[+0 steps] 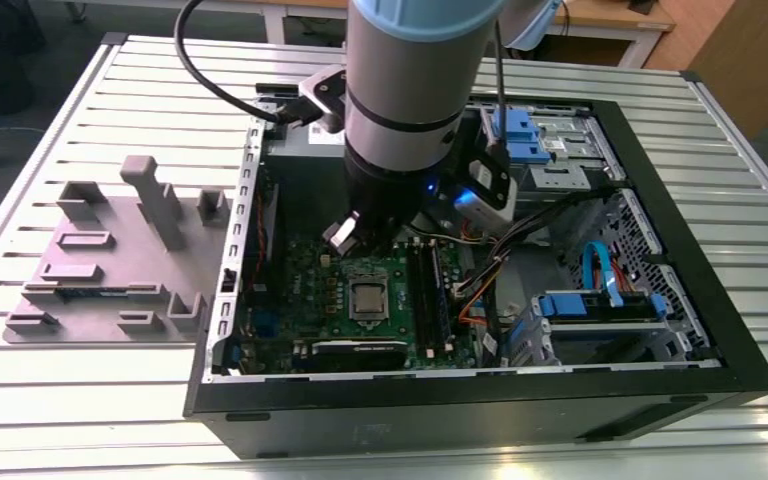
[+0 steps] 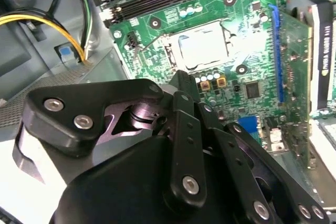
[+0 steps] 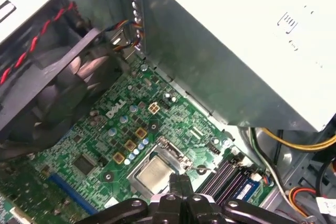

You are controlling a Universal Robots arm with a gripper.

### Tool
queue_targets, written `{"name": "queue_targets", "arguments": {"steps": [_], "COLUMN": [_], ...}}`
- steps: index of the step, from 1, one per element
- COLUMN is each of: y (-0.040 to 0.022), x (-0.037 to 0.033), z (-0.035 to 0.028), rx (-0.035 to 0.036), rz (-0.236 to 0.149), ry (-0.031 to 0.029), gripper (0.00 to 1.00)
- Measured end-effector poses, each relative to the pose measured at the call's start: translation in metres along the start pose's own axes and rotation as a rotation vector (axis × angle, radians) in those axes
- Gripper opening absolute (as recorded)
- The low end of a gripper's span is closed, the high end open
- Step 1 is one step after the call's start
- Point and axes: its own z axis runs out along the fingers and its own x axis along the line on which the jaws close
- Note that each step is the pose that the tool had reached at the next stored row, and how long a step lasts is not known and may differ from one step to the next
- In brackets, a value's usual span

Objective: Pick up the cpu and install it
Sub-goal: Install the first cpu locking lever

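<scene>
So the cpu (image 1: 367,297) is sitting in the motherboard (image 1: 307,290) socket inside the open PC case (image 1: 678,300). The tool (image 3: 180,184) hangs right above it with its fingertips pinched together, holding nothing.

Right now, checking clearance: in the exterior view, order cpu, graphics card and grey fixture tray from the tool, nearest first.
1. cpu, in socket beside tool.
2. graphics card, beyond the cpu.
3. grey fixture tray, outside case, the exterior view's left.

The cpu (image 1: 368,297) lies in the motherboard (image 1: 311,290), below the pincer (image 1: 381,235).
</scene>
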Motion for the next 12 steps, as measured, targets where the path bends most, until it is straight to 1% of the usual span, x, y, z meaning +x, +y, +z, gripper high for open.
{"name": "queue_targets", "arguments": {"steps": [5,10,12], "y": [0.0018,0.0031,0.0033], "x": [-0.0032,-0.0056,-0.0078], "z": [0.0005,0.0008,0.001], "rx": [-0.0042,-0.005,-0.0051], "rz": [0.0,0.0,0.0], "ry": [-0.0046,-0.0053,-0.0053], "gripper": [0.11,0.11,0.11]}}
